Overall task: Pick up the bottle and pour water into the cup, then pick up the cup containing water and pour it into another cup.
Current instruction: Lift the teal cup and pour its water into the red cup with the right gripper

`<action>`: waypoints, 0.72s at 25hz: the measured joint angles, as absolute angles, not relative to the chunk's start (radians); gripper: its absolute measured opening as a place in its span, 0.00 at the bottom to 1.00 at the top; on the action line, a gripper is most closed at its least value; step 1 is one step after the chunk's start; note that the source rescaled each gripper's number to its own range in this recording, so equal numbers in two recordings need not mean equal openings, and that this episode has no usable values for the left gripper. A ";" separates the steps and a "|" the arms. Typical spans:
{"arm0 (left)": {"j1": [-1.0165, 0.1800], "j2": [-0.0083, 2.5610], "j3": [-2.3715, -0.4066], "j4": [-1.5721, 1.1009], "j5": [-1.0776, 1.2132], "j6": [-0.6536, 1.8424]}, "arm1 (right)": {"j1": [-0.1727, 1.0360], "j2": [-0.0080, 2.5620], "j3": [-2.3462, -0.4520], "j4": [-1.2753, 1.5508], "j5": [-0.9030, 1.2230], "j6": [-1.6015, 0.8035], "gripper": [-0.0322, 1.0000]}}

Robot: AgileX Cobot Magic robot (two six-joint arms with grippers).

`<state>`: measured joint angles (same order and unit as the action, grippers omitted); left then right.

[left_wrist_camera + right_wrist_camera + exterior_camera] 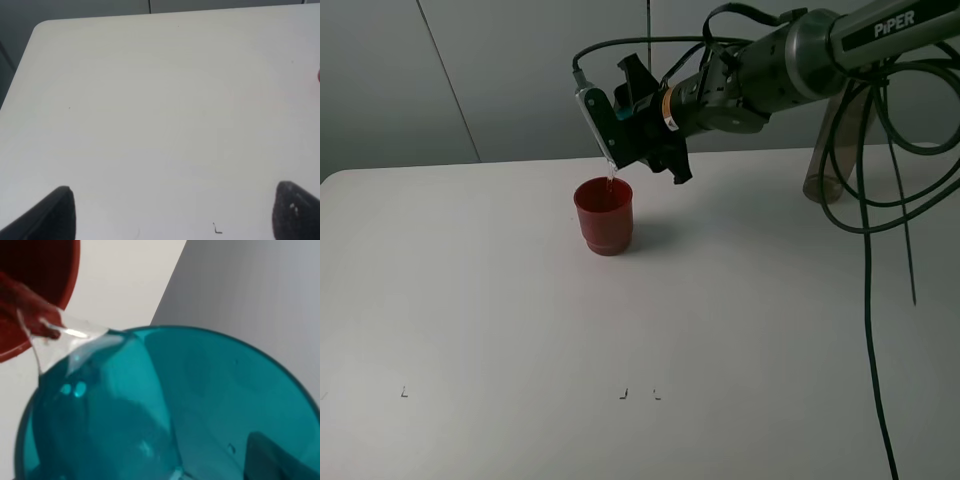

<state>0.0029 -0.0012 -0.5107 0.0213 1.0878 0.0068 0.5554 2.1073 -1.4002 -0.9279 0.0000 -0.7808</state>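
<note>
I am on the last step: my right gripper tips the teal cup above the red cup on the table, and water runs over its lip, so only emptying remains. The bottle stands behind my arm, well apart. My right jaws are clamped narrow on the teal cup; my left gripper hangs spread wide, holding nothing.

one teal cup, one red cup, one bottle
</note>
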 joint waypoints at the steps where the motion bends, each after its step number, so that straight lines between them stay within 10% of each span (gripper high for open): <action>1: 0.003 -0.001 -0.511 0.021 1.088 0.007 | 0.555 2.107 -1.400 -0.936 0.000 -0.781 0.09; 18: 0.003 -0.001 -0.511 0.021 1.088 0.007 | 0.555 2.107 -1.421 -1.071 -0.013 -0.783 0.09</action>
<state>0.0029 -0.0012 -0.5107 0.0213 1.0878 0.0068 0.5554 2.1073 -1.4209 -1.0709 -0.0133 -0.7827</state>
